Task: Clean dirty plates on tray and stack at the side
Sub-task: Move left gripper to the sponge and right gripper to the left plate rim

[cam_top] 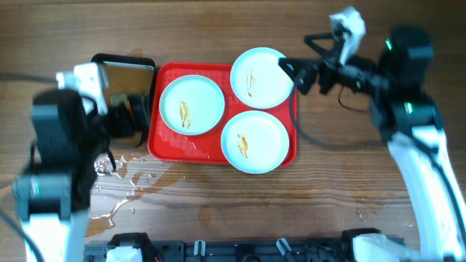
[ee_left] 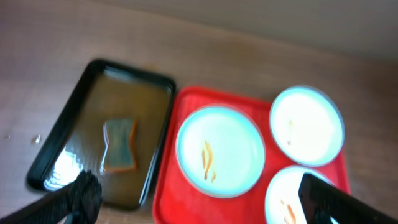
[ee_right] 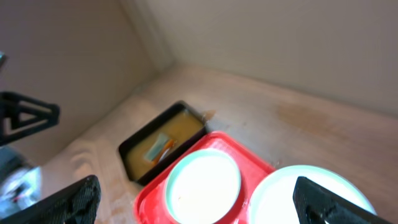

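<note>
The red tray (cam_top: 222, 151) holds three pale-mint plates with orange-brown streaks: one at the left (cam_top: 191, 105), one at the back right (cam_top: 261, 77) overhanging the tray's rim, and one at the front right (cam_top: 254, 141). My left gripper (cam_top: 135, 109) is open and empty beside the tray's left edge, over the black pan; in its wrist view (ee_left: 198, 186) the left plate (ee_left: 221, 151) lies between the fingers. My right gripper (cam_top: 291, 73) is open and empty at the back-right plate's right rim; its wrist view (ee_right: 196, 190) shows two plates (ee_right: 202, 183) (ee_right: 280, 199).
A black pan (ee_left: 62, 143) of brownish water stands left of the tray with a sponge (ee_left: 120, 145) lying in it. Spilled water (cam_top: 120, 178) spreads on the wooden table in front of the pan. A white cloth-like piece (cam_top: 348, 25) sits on the right arm.
</note>
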